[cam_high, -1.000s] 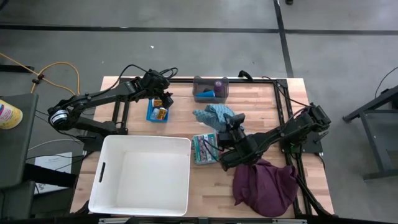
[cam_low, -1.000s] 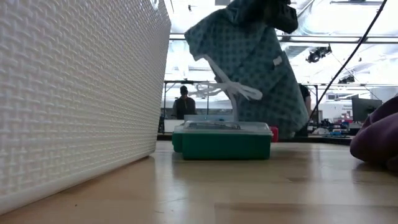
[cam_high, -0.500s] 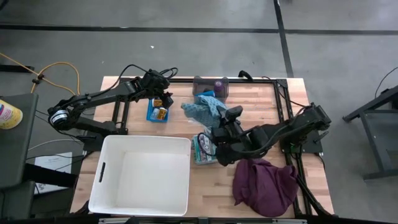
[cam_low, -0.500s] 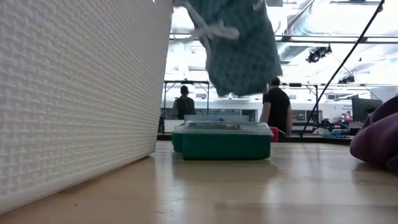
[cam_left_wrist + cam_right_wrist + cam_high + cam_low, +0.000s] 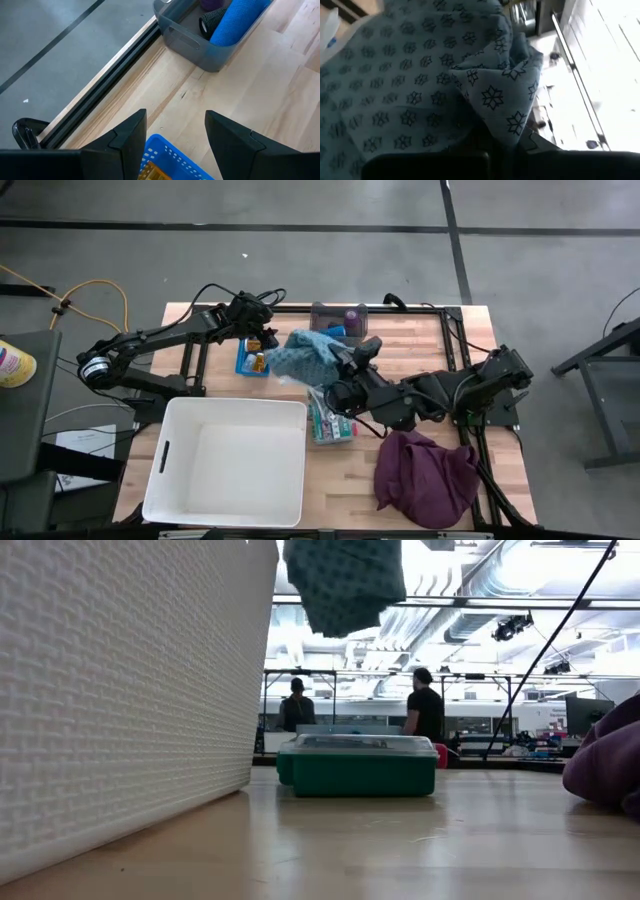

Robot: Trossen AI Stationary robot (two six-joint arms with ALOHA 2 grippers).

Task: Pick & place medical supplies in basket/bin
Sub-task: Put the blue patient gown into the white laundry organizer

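My right gripper (image 5: pixel 338 372) reaches in over the table's middle and is shut on the teal patterned cloth (image 5: pixel 303 352), which is up in the air; the cloth (image 5: pixel 345 580) hangs at the top of the low view. The maroon cloth (image 5: pixel 425 472) lies heaped on the table near the near right corner. The blue roll (image 5: pixel 235 20) and the purple roll (image 5: pixel 351 315) sit in a grey bin (image 5: pixel 322 320) at the far edge. My left gripper (image 5: pixel 175 131) is open, hovering above a small blue basket (image 5: pixel 254 362) that holds the orange bottles. My right gripper holds the teal patterned cloth in a bunched fold (image 5: pixel 490 105); the cloth itself covers the fingers in the right wrist view, so the exact place of contact is hidden. The cloth is lifted clear of the table and hangs slack below and beside the gripper.
A large white bin (image 5: pixel 225 462) stands at the near left; its textured wall (image 5: pixel 120 690) fills the left of the low view. A green lidded box (image 5: pixel 360 765) lies between the bin and my right arm. People stand in the room behind the table.
My right gripper has moved up and toward the table's left and far edge, carrying the teal cloth. The cloth has risen well above the green box and swung over toward the blue basket and the white bin.
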